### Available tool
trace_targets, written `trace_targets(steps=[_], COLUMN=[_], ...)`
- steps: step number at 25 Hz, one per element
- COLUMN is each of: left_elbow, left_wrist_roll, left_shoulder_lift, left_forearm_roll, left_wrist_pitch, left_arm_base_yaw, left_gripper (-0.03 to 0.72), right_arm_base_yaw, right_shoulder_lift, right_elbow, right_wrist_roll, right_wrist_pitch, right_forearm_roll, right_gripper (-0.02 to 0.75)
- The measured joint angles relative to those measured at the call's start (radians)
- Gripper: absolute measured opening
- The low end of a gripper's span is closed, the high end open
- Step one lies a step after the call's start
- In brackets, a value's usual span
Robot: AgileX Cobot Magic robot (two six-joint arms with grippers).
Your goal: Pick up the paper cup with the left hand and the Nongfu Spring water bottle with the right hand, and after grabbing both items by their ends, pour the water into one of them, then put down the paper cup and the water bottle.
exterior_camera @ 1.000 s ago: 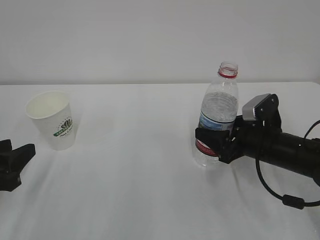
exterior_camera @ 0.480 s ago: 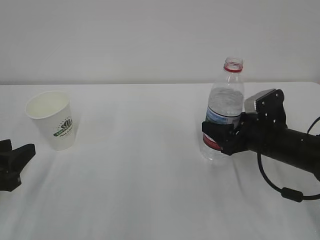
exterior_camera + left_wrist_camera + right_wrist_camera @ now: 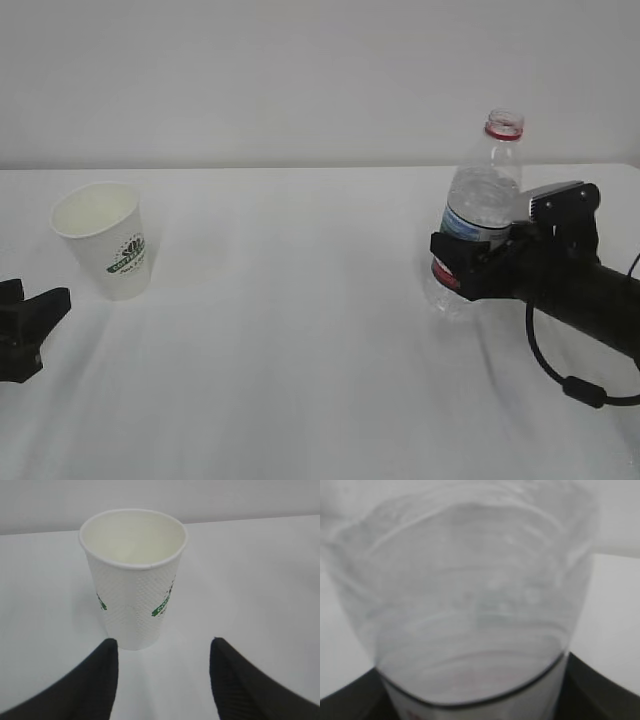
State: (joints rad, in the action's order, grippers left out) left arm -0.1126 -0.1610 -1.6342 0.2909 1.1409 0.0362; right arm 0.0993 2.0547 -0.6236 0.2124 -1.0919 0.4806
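The white paper cup (image 3: pixel 105 240) with a green logo stands upright and empty at the left of the table. In the left wrist view the cup (image 3: pixel 132 580) is just beyond my left gripper (image 3: pixel 162 642), which is open with nothing between its fingers. That gripper (image 3: pixel 45 325) sits low at the left edge, in front of the cup. My right gripper (image 3: pixel 455 265) is shut on the lower label part of the Nongfu Spring water bottle (image 3: pixel 482 200), which leans slightly right, uncapped. The bottle (image 3: pixel 470 595) fills the right wrist view. Water is hard to make out inside it.
A white cloth covers the table (image 3: pixel 290 330), which ends at a plain white wall behind. The right arm (image 3: pixel 590 300) and its black cable (image 3: pixel 585 390) stretch in from the right edge. Bare cloth lies between cup and bottle.
My right gripper has carried the bottle to the right and a little away from the cup. The left gripper and the cup have not moved.
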Motion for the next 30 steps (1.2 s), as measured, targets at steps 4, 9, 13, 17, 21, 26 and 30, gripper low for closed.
trace_targets(steps=[4, 9, 13, 17, 21, 26, 30], left_elbow=[0.0, 0.0, 0.0, 0.0, 0.0, 0.0, 0.0], left_wrist_roll=[0.0, 0.0, 0.0, 0.0, 0.0, 0.0, 0.0], left_shoulder_lift=[0.0, 0.0, 0.0, 0.0, 0.0, 0.0, 0.0], left_forearm_roll=[0.0, 0.0, 0.0, 0.0, 0.0, 0.0, -0.002], left_wrist_pitch=[0.0, 0.0, 0.0, 0.0, 0.0, 0.0, 0.0], left_arm_base_yaw=[0.0, 0.0, 0.0, 0.0, 0.0, 0.0, 0.0], left_gripper=[0.431, 0.431, 0.431, 0.431, 0.431, 0.431, 0.431], right_arm_base_yaw=[0.0, 0.0, 0.0, 0.0, 0.0, 0.0, 0.0], right_shoulder_lift=[-0.009, -0.038, -0.057, -0.092, -0.133, -0.182, -0.186], right_elbow=[0.075, 0.153, 0.185, 0.198, 0.209, 0.24, 0.271], right_wrist_roll=[-0.061, -0.116, -0.136, -0.136, -0.136, -0.136, -0.136], right_wrist_pitch=[-0.057, -0.081, -0.084, -0.045, -0.008, -0.003, 0.001], right_forearm_roll=[-0.104, -0.206, -0.22, -0.222, -0.222, -0.222, -0.239], right_gripper=[0.503, 0.502, 0.502, 0.501, 0.501, 0.501, 0.501])
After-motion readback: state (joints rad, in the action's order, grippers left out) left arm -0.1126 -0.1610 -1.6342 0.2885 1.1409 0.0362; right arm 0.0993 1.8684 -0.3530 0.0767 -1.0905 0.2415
